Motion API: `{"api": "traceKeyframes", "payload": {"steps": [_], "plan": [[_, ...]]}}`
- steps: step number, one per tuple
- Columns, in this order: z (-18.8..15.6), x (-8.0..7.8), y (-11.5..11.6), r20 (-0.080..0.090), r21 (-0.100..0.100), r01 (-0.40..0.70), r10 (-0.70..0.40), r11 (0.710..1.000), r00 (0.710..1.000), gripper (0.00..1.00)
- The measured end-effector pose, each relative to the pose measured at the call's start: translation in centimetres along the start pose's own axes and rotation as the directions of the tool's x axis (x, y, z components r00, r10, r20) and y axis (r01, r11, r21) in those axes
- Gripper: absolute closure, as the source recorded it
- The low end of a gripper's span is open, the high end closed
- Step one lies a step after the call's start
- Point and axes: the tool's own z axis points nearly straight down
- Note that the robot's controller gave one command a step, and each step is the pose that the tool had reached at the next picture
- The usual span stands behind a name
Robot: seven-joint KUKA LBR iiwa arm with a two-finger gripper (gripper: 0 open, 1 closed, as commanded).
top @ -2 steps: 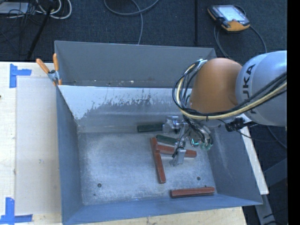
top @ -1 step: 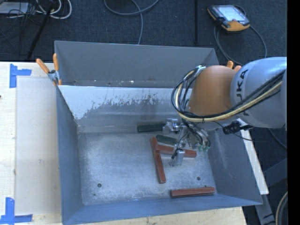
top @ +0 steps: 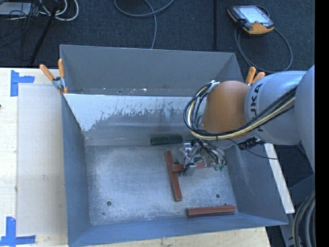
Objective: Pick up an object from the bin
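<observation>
My gripper is low in the bin's right middle, below the orange wrist cover. It sits right beside the upper end of a long reddish-brown stick, which runs from there towards the bin's front. A short brown piece crosses that stick next to the gripper, and I cannot tell whether it is touched. A dark flat bar lies just behind and to the left of the gripper, near the back wall.
A second reddish-brown stick lies flat along the front right edge of the bin floor. The arm and its cables come in from the right and hide the bin's right side.
</observation>
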Motion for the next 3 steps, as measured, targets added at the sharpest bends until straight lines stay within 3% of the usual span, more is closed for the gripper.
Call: {"api": "traceKeyframes", "payload": {"steps": [1,2,3], "plan": [[0.0,0.0,0.0,0.000,0.000,0.000,0.000,1.000,1.000,1.00],[-4.4,0.1,-1.2,-0.017,-0.001,-0.014,0.014,1.000,1.000,1.00],[-16.0,-2.0,-4.1,-0.008,-0.003,0.277,-0.277,0.961,0.961,1.00]]}}
